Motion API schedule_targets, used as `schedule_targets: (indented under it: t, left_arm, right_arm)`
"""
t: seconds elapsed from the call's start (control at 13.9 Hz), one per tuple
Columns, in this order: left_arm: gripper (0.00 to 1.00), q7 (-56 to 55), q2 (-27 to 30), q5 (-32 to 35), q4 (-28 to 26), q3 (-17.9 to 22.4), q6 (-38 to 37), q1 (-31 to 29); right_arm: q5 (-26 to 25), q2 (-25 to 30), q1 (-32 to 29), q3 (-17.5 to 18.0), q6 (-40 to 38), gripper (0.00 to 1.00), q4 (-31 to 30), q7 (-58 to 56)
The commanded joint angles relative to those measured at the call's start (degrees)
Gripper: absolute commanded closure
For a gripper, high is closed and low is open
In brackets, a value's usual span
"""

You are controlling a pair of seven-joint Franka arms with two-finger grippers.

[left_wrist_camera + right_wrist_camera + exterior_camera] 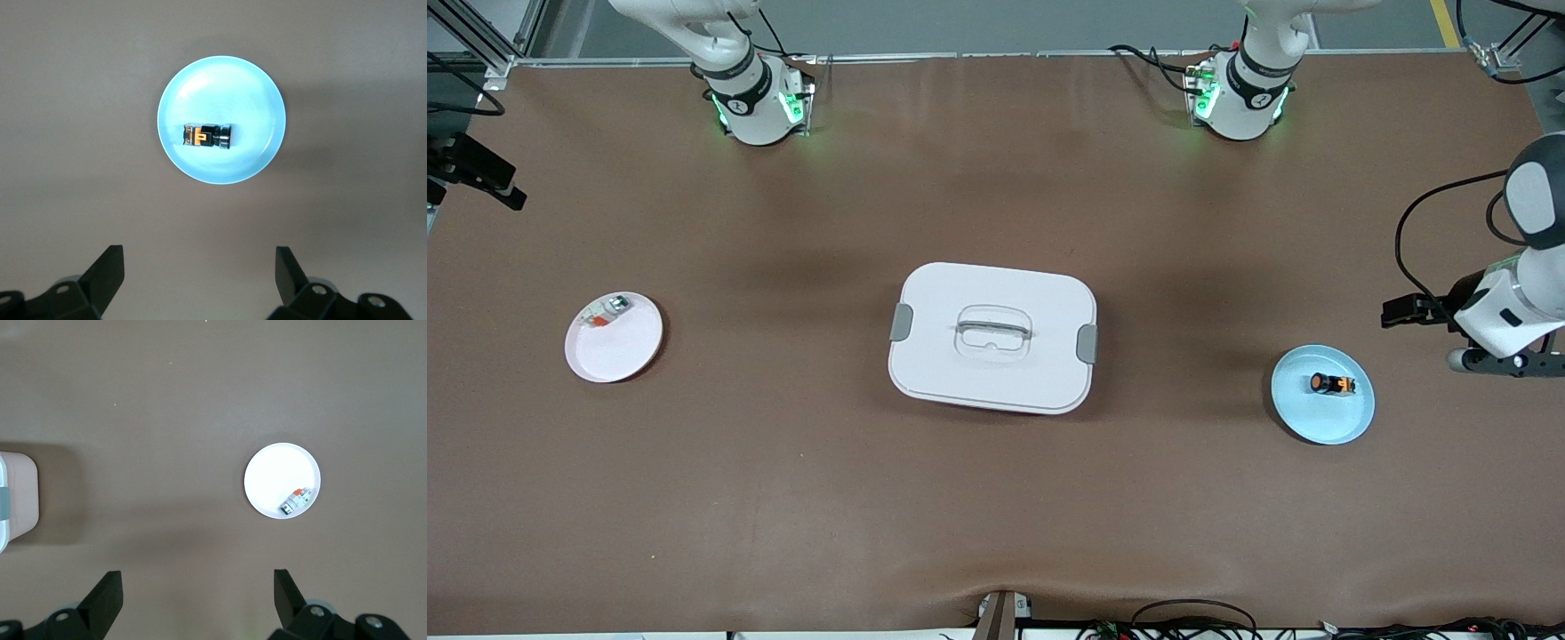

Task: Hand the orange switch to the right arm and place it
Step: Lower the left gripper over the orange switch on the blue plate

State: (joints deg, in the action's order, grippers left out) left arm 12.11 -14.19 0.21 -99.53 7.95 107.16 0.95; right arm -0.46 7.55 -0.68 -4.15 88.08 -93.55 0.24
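The orange switch (pixel 1332 383) (pixel 208 136), a stubby black cylinder with an orange face, lies on its side in the light-blue plate (pixel 1323 418) (pixel 227 87) toward the left arm's end of the table. My left gripper (pixel 199 250) hangs open and empty high above the table beside that plate, well clear of the switch. The left arm's hand (pixel 1507 311) shows at the edge of the front view. My right gripper (pixel 197 573) is also open and empty, high over the right arm's end of the table.
A white plate (pixel 618 351) (pixel 273 477) at the right arm's end holds a small silvery-white and orange-red part (pixel 605 313) (pixel 295 501). A white lidded box (pixel 996 293) (pixel 17 500) with grey clips sits mid-table. Both arm bases stand along the table's edge farthest from the front camera.
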Motion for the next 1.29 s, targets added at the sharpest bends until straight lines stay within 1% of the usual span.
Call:
schedule_targets:
  t: [0.0,0.14,0.36,0.5,0.65,0.93,1.22]
  left_arm:
    - [0.00,3.26,-2.50,-1.27,-0.40,-0.13,3.47,-1.48]
    - [0.00,5.36,-4.08,-1.36,-1.45,-0.13,6.81,-1.56]
    - [0.00,6.87,-5.22,-3.55,-3.30,-0.13,10.95,-2.88]
    - [0.00,6.87,-7.42,-5.30,-3.22,-0.13,13.15,-2.79]
    - [0.00,6.96,-9.09,-5.57,-3.22,-0.21,15.34,-2.88]
    - [0.00,9.24,-11.73,-10.57,-2.95,-0.22,17.54,-3.23]
    - [0.00,9.42,-14.89,-10.94,-3.04,-0.22,21.76,-2.97]
  right_arm:
    - [-0.42,0.27,-0.73,0.45,-0.19,0.00,0.03,-0.42]
    - [-0.42,0.36,-0.73,0.45,-0.19,0.00,0.03,-0.42]
    - [-0.33,0.36,-0.73,0.45,-0.19,0.00,0.03,-0.42]
    - [-0.42,0.36,-0.46,0.63,-0.10,0.00,0.12,-0.33]
    - [-0.33,0.27,-0.64,0.63,-0.19,0.00,0.03,-0.33]
    - [-0.33,0.27,-0.72,0.63,-0.10,0.00,0.03,-0.33]
    - [-0.33,0.19,-0.64,0.54,-0.19,0.00,0.03,-0.24]
